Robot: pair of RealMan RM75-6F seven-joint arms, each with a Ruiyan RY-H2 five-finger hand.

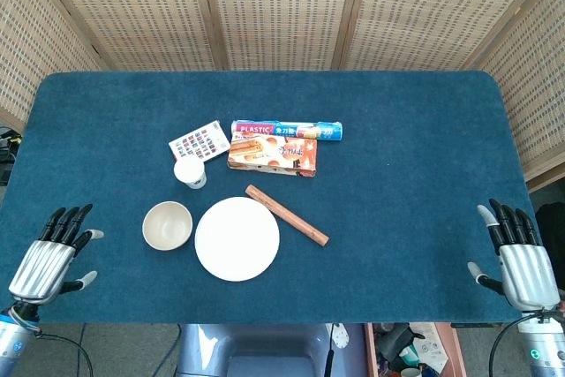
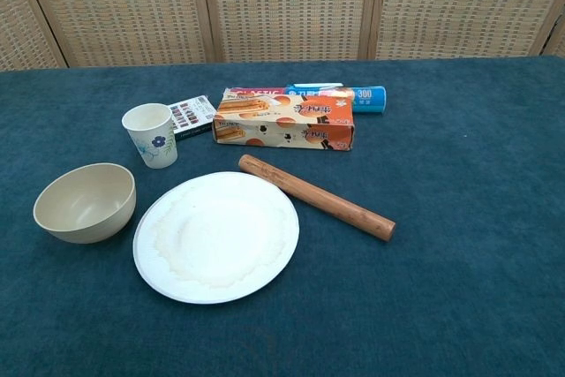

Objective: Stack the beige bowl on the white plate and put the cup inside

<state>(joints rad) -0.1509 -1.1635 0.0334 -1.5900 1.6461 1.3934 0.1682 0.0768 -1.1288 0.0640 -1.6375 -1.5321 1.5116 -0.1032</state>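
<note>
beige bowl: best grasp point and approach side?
Pinch the beige bowl by its left rim, left hand coming from the left and above. It sits upright, mouth open, and the white plate crowds its right side, while the left side is bare cloth.
</note>
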